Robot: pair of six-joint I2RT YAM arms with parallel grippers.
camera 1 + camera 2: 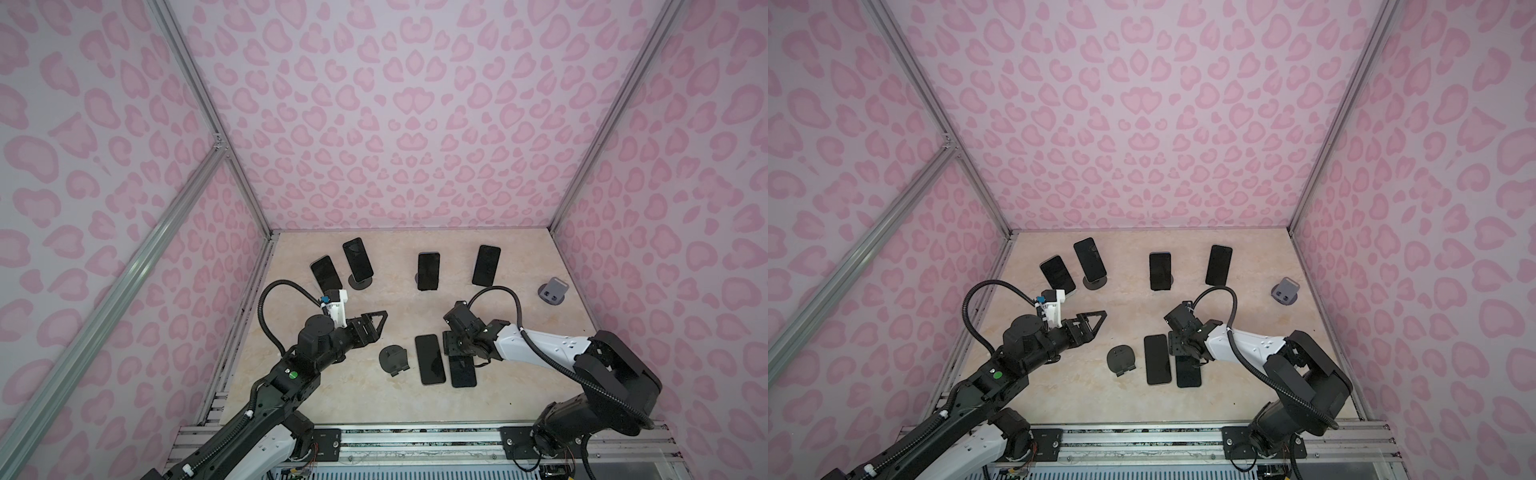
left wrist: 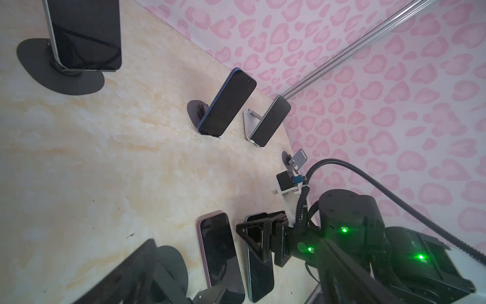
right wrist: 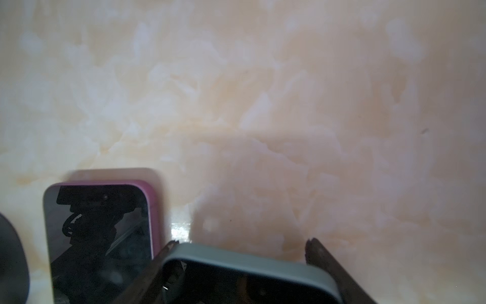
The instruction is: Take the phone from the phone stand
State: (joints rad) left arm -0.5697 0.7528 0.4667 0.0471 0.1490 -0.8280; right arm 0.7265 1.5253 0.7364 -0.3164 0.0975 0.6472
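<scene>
A phone with a blue-grey edge [image 1: 463,374] [image 3: 236,263] lies flat and low over the table, near the front middle, apart from any phone stand. My right gripper [image 1: 455,353] [image 3: 242,242] is shut on its far end, one finger on each long side. Close on its left lies a pink-edged phone [image 1: 430,359] [image 3: 100,237], flat and free. Left of that, an empty dark round phone stand [image 1: 394,360] [image 1: 1120,359] rests on the table. An empty grey phone stand [image 1: 553,292] is at the back right. My left gripper [image 1: 376,322] [image 1: 1096,318] hovers open and empty, left of the middle.
Several more phones lean on stands along the back: one at the left [image 1: 327,272], one on a round dark base [image 1: 357,258], one in the middle [image 1: 428,271], one on a white stand [image 1: 486,265]. Pink patterned walls [image 1: 415,124] close three sides; a metal rail [image 1: 415,440] runs along the front.
</scene>
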